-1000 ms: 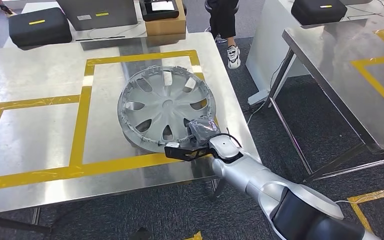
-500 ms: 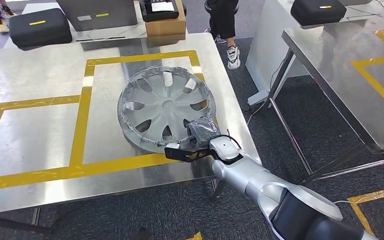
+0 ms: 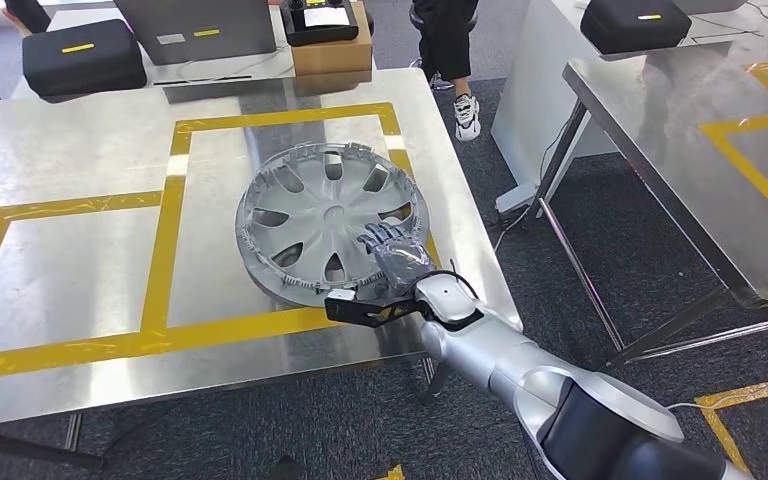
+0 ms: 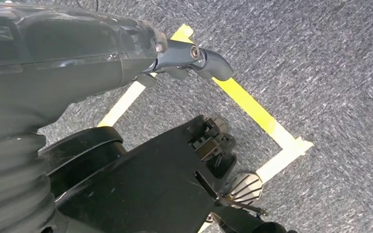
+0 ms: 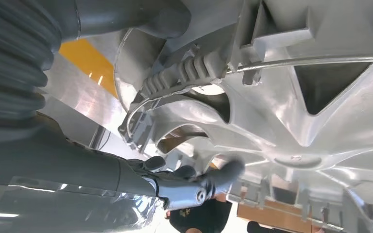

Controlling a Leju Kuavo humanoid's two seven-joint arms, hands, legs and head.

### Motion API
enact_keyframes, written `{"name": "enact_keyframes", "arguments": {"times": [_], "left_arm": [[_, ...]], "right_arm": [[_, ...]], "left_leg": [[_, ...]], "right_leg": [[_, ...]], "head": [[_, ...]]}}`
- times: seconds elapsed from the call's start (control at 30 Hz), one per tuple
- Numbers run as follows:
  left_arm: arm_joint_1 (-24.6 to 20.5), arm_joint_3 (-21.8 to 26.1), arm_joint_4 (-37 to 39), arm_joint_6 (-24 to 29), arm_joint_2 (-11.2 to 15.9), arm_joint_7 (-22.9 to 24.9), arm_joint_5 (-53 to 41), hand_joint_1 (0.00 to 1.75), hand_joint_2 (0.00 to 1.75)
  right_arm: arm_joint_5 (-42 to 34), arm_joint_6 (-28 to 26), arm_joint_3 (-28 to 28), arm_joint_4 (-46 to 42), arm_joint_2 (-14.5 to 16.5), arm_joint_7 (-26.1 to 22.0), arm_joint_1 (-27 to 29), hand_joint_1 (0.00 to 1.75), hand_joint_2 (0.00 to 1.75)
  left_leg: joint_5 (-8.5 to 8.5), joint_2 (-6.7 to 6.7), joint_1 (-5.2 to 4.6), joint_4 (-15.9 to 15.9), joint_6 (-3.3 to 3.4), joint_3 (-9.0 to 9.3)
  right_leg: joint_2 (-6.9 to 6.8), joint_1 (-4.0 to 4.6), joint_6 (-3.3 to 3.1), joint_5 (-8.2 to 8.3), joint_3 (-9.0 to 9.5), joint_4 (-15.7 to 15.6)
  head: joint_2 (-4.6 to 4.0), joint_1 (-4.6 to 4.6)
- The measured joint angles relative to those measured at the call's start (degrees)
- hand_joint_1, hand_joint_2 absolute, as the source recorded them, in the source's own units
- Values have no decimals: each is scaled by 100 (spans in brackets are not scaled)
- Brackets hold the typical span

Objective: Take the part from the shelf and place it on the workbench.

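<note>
The part is a silver hubcap (image 3: 325, 215) lying inside the yellow tape square on the steel workbench (image 3: 70, 270). My right hand (image 3: 395, 258) is open at its near right rim, with the fingers laid over the face. The right wrist view looks at the ribbed underside of the hubcap (image 5: 291, 111), where my right hand (image 5: 189, 187) is open beside the rim. My left hand (image 4: 126, 53) hangs beside my body above the grey carpet, holding nothing, one finger stretched out.
At the back of the bench stand a black case (image 3: 82, 52) and a cardboard box (image 3: 330, 45). A person's legs (image 3: 450, 40) are behind the bench. A second steel table (image 3: 700, 150) stands to the right across a carpeted aisle.
My right hand has shifted slightly up and inward, and its fingers now lie over the hubcap's face. The hubcap has settled down, its far edge dropping lower.
</note>
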Motion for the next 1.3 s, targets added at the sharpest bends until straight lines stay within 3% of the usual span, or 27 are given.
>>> {"name": "enact_keyframes", "arguments": {"times": [0.5,0.73,0.9,1.07,1.3], "left_arm": [[0,-1,0,2,2,-14,-3,0,175],[12,1,2,23,21,-28,29,0,175],[34,9,7,100,63,-107,125,0,175],[120,76,13,298,127,-297,331,0,175],[191,108,20,345,166,-339,376,0,175]], "right_arm": [[-30,-54,-21,-14,30,-77,10,0,175],[-1175,-631,-299,-232,91,-918,32,0,175],[-2316,-729,-635,-1191,60,-1036,1,0,175],[-4092,-1151,-1194,-3480,-356,-994,227,0,175],[-4410,-1273,-1558,-4890,-732,-859,412,0,175]], "left_leg": [[0,-1,-1,0,0,6],[0,32,-1,0,0,1],[0,51,-1,0,0,0],[-1,14,-1,0,1,-2],[-1,-30,-2,1,1,-12]], "right_leg": [[0,-1,0,0,7,0],[2,0,2,3,5,3],[3,1,1,2,-1,4],[-4,0,0,-1,-6,2],[-19,-2,2,-5,-5,-4]], "head": [[1,0],[1,1],[1,-2],[1,-8],[1,-2]]}}
